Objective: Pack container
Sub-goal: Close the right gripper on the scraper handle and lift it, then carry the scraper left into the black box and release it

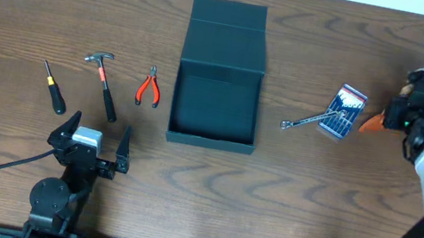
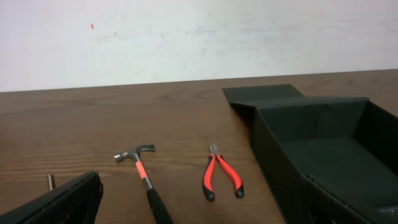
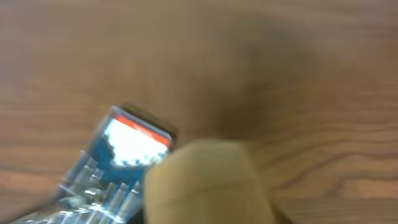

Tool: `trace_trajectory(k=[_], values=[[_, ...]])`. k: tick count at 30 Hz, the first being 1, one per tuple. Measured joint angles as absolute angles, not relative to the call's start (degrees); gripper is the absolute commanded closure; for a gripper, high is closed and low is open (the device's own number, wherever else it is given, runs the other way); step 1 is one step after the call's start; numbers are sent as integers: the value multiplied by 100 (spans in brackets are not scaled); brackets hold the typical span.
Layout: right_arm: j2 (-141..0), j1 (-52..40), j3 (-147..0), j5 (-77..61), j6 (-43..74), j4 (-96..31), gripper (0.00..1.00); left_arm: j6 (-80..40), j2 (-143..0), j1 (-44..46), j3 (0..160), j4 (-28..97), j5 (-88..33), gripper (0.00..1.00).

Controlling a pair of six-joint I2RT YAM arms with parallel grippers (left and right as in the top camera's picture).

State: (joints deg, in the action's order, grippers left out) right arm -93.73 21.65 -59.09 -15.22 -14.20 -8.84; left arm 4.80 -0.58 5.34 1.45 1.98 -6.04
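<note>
The container (image 1: 210, 141) is a dark teal-black box in the middle of the table. It is open and empty, with its flap lid (image 1: 229, 13) laid back; it also shows in the left wrist view (image 2: 280, 155). My left gripper (image 1: 93, 138) is open and empty near the front edge, left of the box. My right gripper (image 1: 389, 115) is at the far right, holding a small orange thing (image 1: 371, 123). This thing shows as a tan blur (image 3: 205, 183) in the right wrist view, and the jaws are hidden there.
Left of the box lie a screwdriver (image 1: 53, 87), a hammer (image 1: 103, 82) (image 2: 144, 177) and red-handled pliers (image 1: 148, 88) (image 2: 221, 174). Right of it lie a wrench (image 1: 306, 121) and a blue pack of bits (image 1: 344, 113) (image 3: 118, 162).
</note>
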Motion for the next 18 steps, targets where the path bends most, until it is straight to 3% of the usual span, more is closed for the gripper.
trace_trajectory(k=[4,18], values=[[-8958,2165,-5909,-1789,-1151,-895,99,478,-58,534,145,198,-604,2],[-8796,2152,-5909,-2322,-611,-1393,99,478,-58,534,145,198,-604,2]])
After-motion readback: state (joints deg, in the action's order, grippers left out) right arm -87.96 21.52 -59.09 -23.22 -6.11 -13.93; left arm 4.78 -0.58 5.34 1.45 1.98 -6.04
